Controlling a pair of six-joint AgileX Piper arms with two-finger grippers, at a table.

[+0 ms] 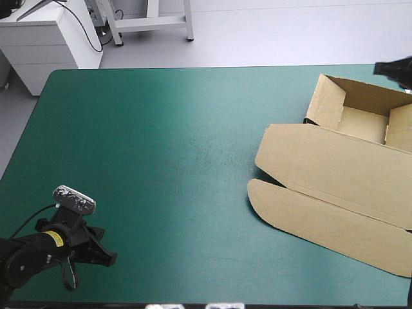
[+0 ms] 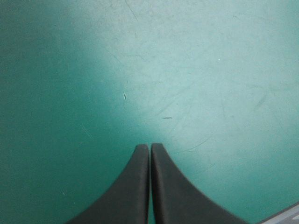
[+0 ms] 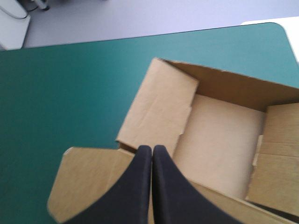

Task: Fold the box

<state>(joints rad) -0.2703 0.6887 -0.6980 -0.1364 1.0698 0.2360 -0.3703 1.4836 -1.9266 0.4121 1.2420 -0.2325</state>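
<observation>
The brown box (image 1: 341,174) lies at the table's right side as an open tray with walls raised at the far end and the lid spread flat toward the front. My left gripper (image 1: 96,248) rests low at the front left corner, far from the box, its fingers (image 2: 150,148) shut over bare teal-green cover. My right gripper (image 1: 394,67) hovers at the far right edge above the tray; in the right wrist view its shut fingers (image 3: 152,149) point down over the box (image 3: 224,140) near the side wall and the lid's hinge.
The teal-green cover (image 1: 161,161) lies bare across the middle and left. A white cabinet (image 1: 45,38) and a metal stand's legs (image 1: 151,22) are beyond the far edge. The box's lid reaches the table's right edge.
</observation>
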